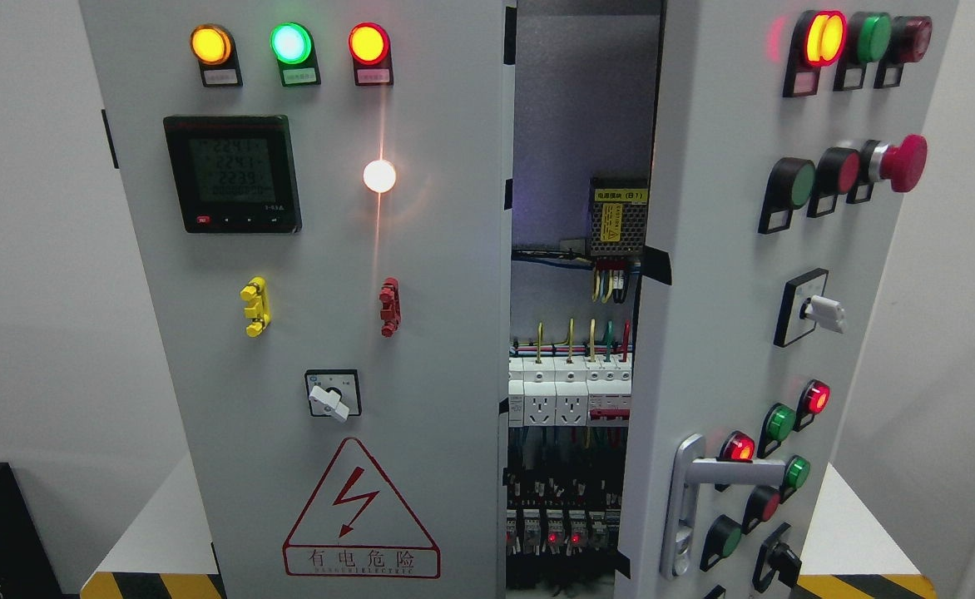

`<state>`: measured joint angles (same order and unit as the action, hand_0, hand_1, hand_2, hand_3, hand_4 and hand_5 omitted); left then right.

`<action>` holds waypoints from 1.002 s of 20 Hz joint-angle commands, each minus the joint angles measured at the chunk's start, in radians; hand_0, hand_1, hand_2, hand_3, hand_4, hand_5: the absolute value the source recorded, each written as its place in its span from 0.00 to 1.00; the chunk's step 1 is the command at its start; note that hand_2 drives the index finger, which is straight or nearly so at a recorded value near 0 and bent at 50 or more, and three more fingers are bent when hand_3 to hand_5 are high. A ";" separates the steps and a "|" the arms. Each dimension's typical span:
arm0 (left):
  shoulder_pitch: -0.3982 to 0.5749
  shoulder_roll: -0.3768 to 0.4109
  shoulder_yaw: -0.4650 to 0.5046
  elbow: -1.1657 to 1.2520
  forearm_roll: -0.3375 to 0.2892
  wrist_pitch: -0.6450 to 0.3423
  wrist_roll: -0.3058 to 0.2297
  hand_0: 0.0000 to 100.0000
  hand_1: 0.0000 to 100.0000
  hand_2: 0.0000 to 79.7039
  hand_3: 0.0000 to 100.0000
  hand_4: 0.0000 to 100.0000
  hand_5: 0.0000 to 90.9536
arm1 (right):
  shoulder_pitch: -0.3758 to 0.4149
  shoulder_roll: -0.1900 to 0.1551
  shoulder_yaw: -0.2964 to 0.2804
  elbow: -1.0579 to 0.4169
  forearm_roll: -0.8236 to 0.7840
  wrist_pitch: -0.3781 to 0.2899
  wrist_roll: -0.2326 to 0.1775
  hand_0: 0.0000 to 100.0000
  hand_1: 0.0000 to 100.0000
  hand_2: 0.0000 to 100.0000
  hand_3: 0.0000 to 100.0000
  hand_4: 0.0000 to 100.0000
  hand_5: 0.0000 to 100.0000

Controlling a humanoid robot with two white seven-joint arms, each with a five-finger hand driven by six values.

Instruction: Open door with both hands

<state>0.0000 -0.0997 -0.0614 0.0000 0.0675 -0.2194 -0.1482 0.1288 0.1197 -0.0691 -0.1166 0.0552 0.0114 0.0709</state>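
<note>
I see a grey cabinet (421, 333) filling most of my head view, and neither of my hands is in the picture, so I cannot tell whether their fingers are spread or curled. I take the left door (329, 274) as my landmark. It faces me flat and looks closed. To its right the right door (704, 333) stands ajar, swung outward with its face angled away, and between the two doors a tall gap (575, 333) shows the inside.

On the left door, three lit lamps (289, 46) run along the top: amber, green and red. Below them, toward the door's left side, sits a meter (232, 173) with glowing digits; a white light (378, 175) shines to the meter's right. Lower down I see a yellow clip (254, 306) and a red clip (388, 306), then a rotary switch (334, 394), and at the bottom a warning triangle (360, 512) with a lightning bolt.

In the gap right of the left door I make out a power supply (618, 220) high up, coloured wires beneath it, and a row of white breakers (569, 391) lower down.

On the right door a silver handle (687, 499) sits near the lower edge closest to the gap, its lever pointing away from the left door, among red and green buttons. A red mushroom button (902, 162) sticks out higher up.
</note>
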 commanded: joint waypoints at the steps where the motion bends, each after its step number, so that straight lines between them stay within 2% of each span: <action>1: 0.031 0.000 0.000 -0.012 0.000 0.000 -0.001 0.00 0.00 0.00 0.00 0.00 0.00 | 0.000 0.000 0.000 0.000 0.000 -0.001 0.000 0.00 0.00 0.00 0.00 0.00 0.00; 15: 0.031 0.003 0.000 -0.023 0.002 -0.003 -0.001 0.00 0.00 0.00 0.00 0.00 0.00 | 0.000 0.000 -0.003 0.000 -0.003 -0.001 0.000 0.00 0.00 0.00 0.00 0.00 0.00; 20: 0.043 0.028 -0.001 -0.158 0.002 -0.003 -0.002 0.00 0.00 0.00 0.00 0.00 0.00 | 0.000 0.000 -0.001 0.000 -0.002 -0.001 0.000 0.00 0.00 0.00 0.00 0.00 0.00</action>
<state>0.0184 -0.0944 -0.0611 -0.0340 0.0686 -0.2234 -0.1470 0.1289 0.1197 -0.0709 -0.1165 0.0528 0.0113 0.0713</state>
